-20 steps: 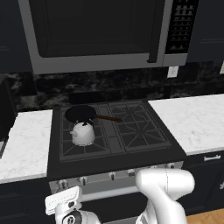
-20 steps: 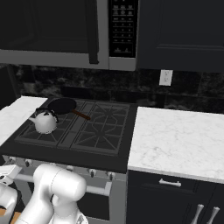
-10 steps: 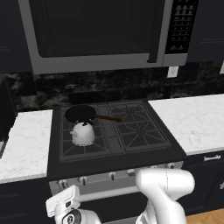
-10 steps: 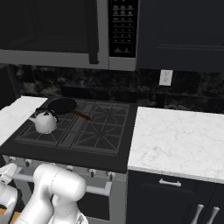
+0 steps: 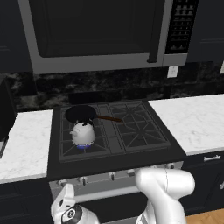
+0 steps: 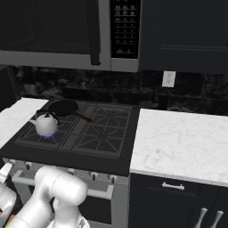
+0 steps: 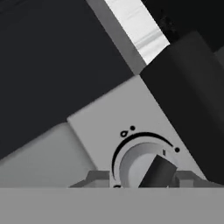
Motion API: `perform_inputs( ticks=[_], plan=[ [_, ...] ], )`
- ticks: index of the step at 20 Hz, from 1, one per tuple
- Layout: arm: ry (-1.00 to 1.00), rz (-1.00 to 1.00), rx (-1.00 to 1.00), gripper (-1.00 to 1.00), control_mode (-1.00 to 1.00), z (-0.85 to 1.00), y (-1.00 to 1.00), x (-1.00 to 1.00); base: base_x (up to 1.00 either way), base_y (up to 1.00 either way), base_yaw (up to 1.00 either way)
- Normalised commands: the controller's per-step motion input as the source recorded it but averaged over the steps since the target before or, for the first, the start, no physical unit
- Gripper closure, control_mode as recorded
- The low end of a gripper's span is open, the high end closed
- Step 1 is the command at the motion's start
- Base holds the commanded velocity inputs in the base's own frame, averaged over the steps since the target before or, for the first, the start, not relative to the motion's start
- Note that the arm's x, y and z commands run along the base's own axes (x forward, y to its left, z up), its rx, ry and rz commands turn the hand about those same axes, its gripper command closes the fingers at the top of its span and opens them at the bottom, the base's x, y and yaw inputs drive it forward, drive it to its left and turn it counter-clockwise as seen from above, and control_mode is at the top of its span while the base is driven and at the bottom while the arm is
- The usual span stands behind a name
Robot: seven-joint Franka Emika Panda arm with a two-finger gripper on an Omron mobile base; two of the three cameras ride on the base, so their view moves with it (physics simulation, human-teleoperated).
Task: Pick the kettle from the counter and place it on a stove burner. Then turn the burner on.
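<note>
Finishing the burner step, judging by the blue flame under the kettle, which sits on the front-left stove burner just before the frying pan. Jaws flank the knob; their width I cannot tell. Next: back off the knob.
</note>
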Motion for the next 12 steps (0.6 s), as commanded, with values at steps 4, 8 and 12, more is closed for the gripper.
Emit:
perform_inputs(
  ticks=[4,8,12],
  plan=[
    [0.25,0.01,-0.48,1.0,-1.0,-0.2,0.33,0.0,0.0,0.0,0.0],
    [0.25,0.0,-0.52,1.0,-1.0,-0.26,0.41,0.0,0.0,0.0,0.0],
    [0.17,0.0,-0.55,1.0,-1.0,-0.25,0.42,0.0,0.0,0.0,0.0]
  ],
)
